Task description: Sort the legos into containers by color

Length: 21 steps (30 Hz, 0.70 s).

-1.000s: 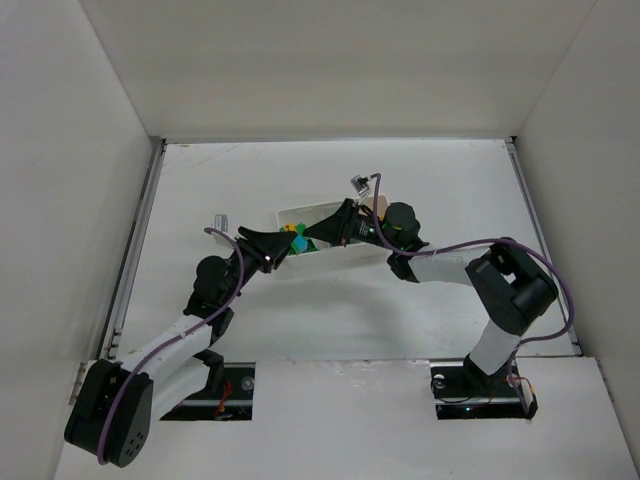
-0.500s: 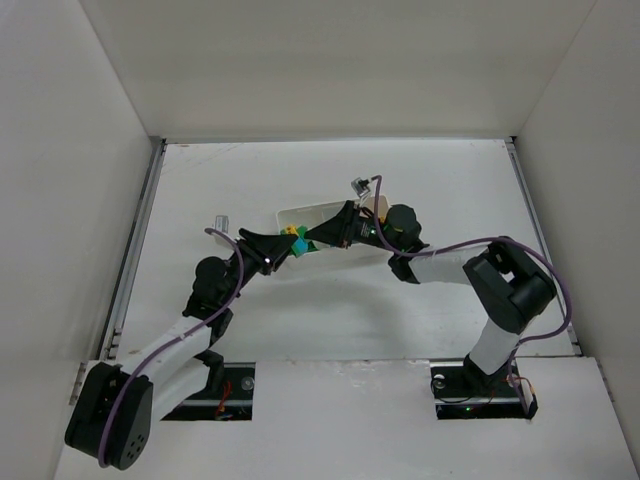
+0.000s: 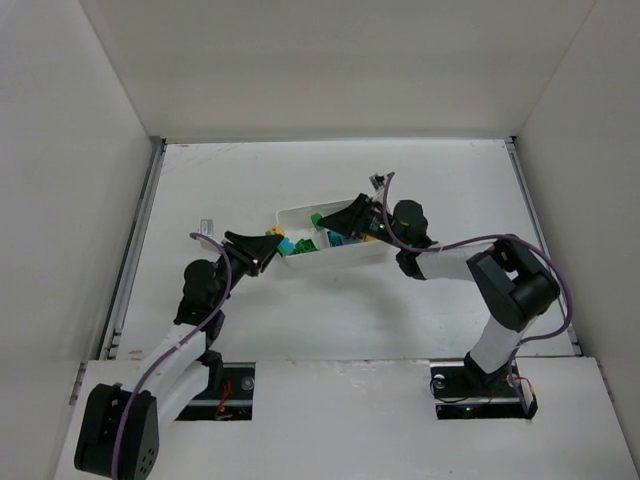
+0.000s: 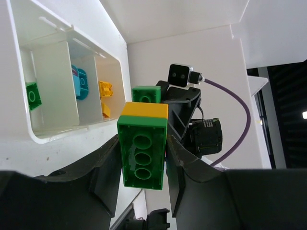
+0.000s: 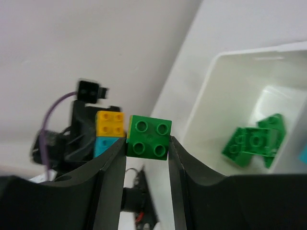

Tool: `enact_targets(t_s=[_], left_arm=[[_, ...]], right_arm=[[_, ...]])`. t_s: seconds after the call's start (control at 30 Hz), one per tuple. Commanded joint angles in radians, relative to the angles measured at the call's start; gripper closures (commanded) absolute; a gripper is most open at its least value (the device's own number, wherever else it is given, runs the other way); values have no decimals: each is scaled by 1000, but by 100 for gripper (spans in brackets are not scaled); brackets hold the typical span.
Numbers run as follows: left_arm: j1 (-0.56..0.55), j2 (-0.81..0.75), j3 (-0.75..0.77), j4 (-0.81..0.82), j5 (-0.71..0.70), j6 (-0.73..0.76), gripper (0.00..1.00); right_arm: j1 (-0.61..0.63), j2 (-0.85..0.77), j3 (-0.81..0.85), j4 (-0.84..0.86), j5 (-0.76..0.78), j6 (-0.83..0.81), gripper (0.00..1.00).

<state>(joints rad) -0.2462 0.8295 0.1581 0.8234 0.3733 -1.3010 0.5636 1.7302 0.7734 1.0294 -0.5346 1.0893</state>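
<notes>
One white tray of three compartments anchors the scene. Just off the tray's left end, the left gripper pinches one green, yellow-orange and cyan stack by its flat sides. Above the tray's left half, the right gripper pinches one green brick the same way. Inside the tray lie at least two loose green bricks in one end compartment, one cyan brick in the middle and seemingly two yellow-orange bricks at the other end. Light, rigid and slick, the legos probably grip best on their smooth sides, and the stack likely needs both grippers to part.
</notes>
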Motion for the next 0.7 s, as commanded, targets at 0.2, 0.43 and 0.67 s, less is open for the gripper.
enact_targets(t_s=[0.2,0.43,0.67], left_arm=[[29,-46,109,-135,-5,143,87],[15,-40,98,-156,-25,170,87],[9,-30,95,-147,-25,172,86]], right_arm=[[170,-55,203,-541,428,-458,60],[262,-8,282,-623,657,-591,53],[265,-12,265,-609,732,-589,45]])
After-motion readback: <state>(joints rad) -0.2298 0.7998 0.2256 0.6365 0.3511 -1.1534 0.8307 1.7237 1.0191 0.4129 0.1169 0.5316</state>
